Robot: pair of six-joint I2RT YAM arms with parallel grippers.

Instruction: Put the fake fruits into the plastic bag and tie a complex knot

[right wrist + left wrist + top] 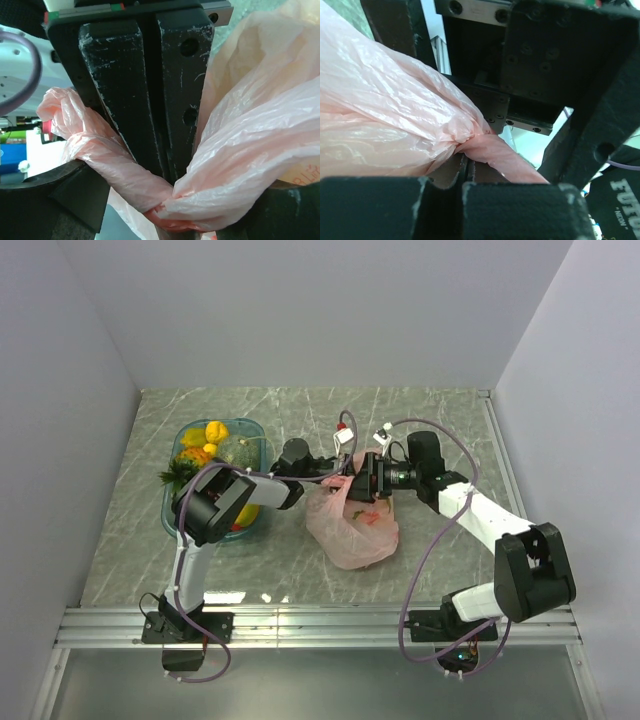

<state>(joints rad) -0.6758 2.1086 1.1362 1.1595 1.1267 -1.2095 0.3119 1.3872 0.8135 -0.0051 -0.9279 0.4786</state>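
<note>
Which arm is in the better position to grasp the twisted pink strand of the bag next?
Probably the right. The right gripper is open, and the twisted strand lies between its fingers. The left gripper is shut on the plastic bag and anchors it.

The left arm (215, 505) and right arm (490, 525) reached inward from their bases, elbows bent, wrists almost meeting nose to nose. The left gripper (466, 172) was clamped tight on a twisted neck of the plastic bag (350, 530), while the right gripper (180, 205) stood with its fingers spread wide on either side.
</note>
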